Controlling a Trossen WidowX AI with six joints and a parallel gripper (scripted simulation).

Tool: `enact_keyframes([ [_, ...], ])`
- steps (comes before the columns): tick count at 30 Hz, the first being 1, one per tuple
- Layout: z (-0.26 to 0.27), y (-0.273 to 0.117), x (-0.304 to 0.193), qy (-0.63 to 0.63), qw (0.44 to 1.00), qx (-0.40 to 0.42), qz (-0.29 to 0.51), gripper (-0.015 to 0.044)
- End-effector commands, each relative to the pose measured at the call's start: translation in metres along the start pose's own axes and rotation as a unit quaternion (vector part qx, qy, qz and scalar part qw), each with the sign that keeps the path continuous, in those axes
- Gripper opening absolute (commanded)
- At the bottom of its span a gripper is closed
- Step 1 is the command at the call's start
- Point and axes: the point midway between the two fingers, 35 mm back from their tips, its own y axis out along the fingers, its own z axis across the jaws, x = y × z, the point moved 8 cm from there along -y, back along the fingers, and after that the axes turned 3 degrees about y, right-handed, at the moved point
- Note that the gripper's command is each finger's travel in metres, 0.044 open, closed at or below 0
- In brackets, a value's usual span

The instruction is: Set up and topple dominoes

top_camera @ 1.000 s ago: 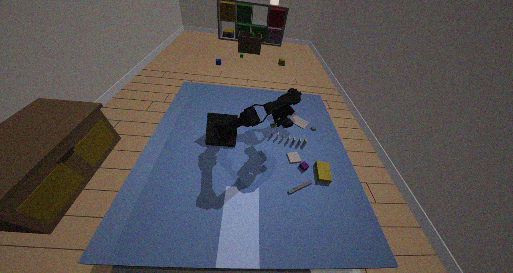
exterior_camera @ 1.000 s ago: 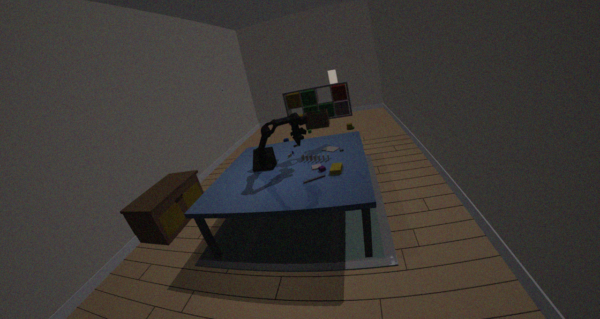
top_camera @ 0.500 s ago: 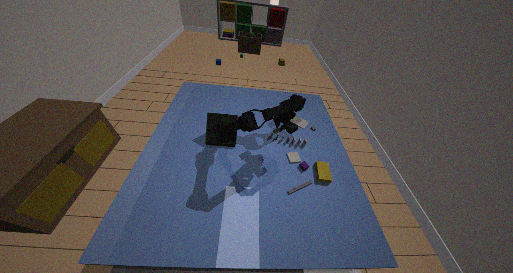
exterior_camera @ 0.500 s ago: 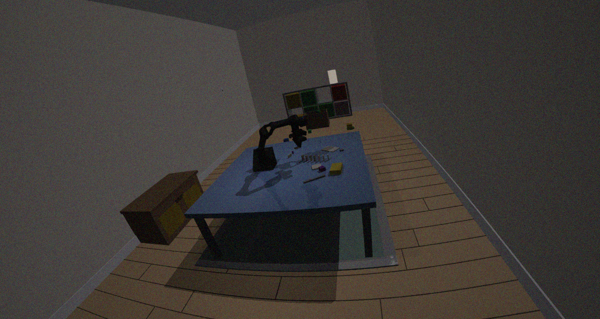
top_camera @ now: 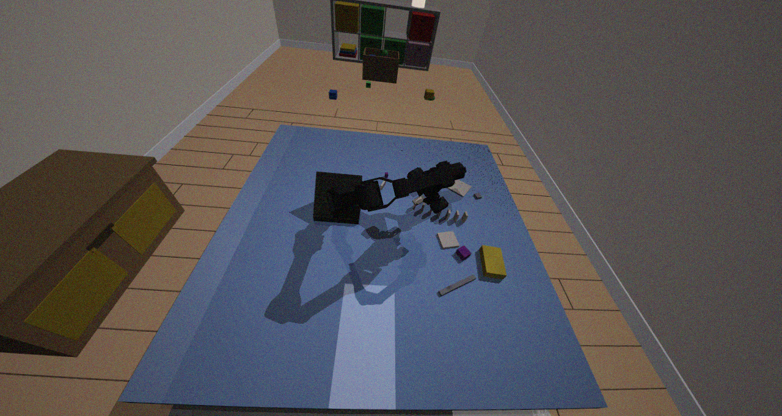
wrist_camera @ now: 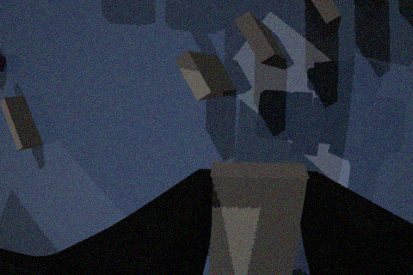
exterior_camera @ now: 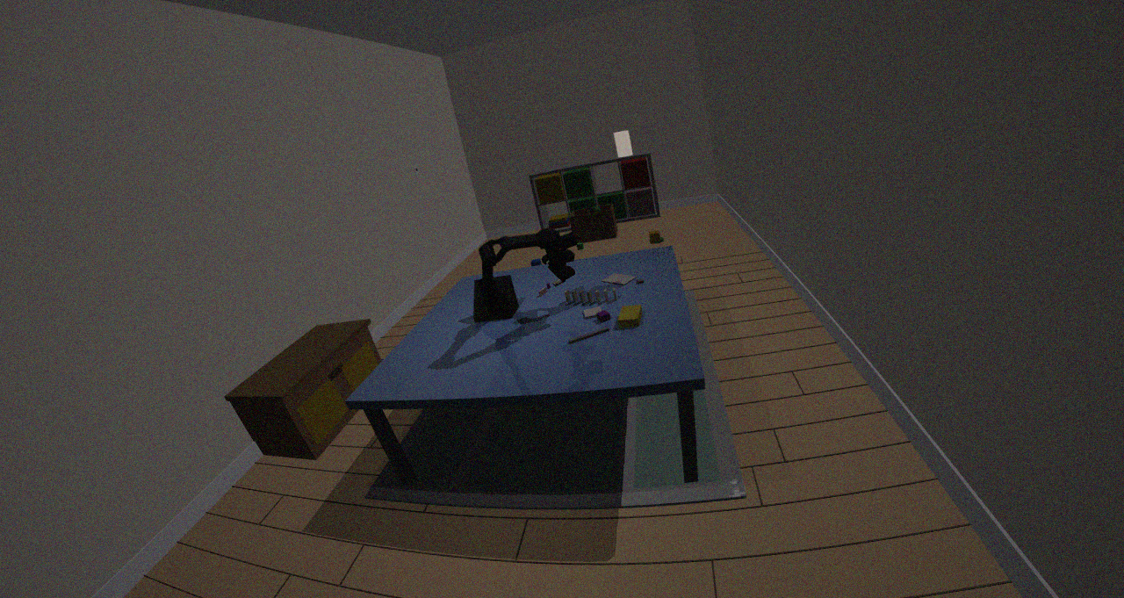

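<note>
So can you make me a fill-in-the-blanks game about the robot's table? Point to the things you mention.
1. The flat box [top_camera: 492, 261] [exterior_camera: 629, 316] near the small purple cube [top_camera: 463, 252] [exterior_camera: 602, 316] is colored ____.
2. The table top [top_camera: 262, 358] [exterior_camera: 471, 371] is colored ____.
3. The gripper [wrist_camera: 257, 186] is holding a ____.
4. The cabinet [top_camera: 65, 206] [exterior_camera: 299, 358] on the floor has door panels colored ____.

Missing words: yellow; blue; domino; yellow.

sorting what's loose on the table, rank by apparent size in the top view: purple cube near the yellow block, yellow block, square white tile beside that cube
1. yellow block
2. square white tile
3. purple cube
</note>
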Motion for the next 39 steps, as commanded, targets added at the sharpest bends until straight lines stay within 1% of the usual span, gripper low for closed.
enact_keyframes([
  [1, -0.003, 0.003, -0.005, 0.002, 0.999, 0.025, -0.031, 0.0107],
  [11, -0.012, 0.019, -0.015, 0.006, 0.990, 0.079, -0.116, 0.0107],
  [20, -0.019, 0.030, -0.026, 0.002, 0.973, 0.109, -0.203, 0.0107],
  [29, -0.025, 0.038, -0.038, -0.008, 0.948, 0.120, -0.294, 0.0107],
  [39, -0.030, 0.043, -0.055, -0.027, 0.912, 0.107, -0.395, 0.0107],
])
